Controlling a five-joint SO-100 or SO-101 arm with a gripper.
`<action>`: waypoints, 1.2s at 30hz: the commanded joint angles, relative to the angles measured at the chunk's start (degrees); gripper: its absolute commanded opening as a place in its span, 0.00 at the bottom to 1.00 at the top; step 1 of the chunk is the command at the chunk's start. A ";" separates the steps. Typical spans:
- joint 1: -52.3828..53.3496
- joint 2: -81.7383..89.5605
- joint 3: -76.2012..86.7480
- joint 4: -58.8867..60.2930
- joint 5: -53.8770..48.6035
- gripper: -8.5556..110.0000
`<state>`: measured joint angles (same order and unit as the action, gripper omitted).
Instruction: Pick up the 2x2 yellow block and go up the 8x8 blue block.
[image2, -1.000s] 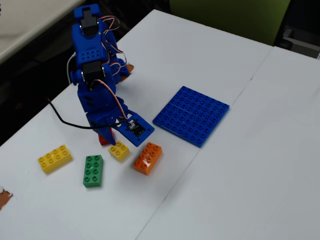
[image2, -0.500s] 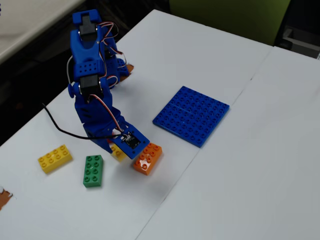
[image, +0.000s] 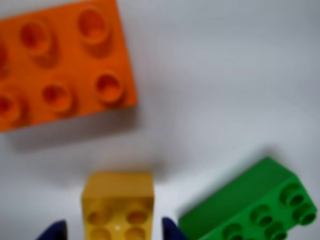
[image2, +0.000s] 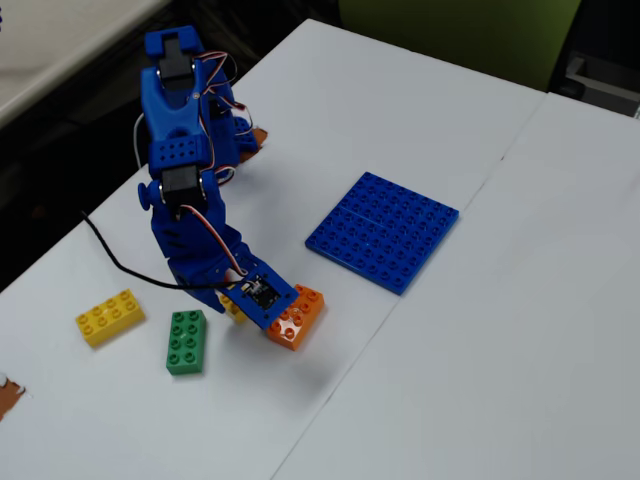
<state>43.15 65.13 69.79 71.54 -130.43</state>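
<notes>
Looking for writing first, I find no brand or label that I can read on any brick or on the arm.

From left to right in the fixed view, I see a long yellow plastic brick with eight studs (image2: 109, 316), then a green plastic brick with eight studs (image2: 186, 341), then the blue gripper (image2: 236, 308) low over the white table (image2: 480, 330). The small square yellow plastic brick (image2: 233, 306) is mostly hidden under it. Just beside it lies an orange plastic brick (image2: 295, 317), partly covered by the wrist camera mount. Well apart to the right lies the large flat blue studded baseplate (image2: 383, 230).

In the wrist view, the small yellow brick (image: 118, 207) stands between two blue fingertips (image: 171, 230). The jaws are spread on both sides of it; I cannot tell if they touch it.
</notes>
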 joint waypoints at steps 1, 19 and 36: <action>0.88 0.00 -1.49 -1.05 -0.35 0.27; 1.49 -2.20 -0.97 -3.16 -0.70 0.27; 1.05 -2.20 0.26 -4.83 -0.70 0.15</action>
<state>44.65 62.40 70.22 67.41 -130.87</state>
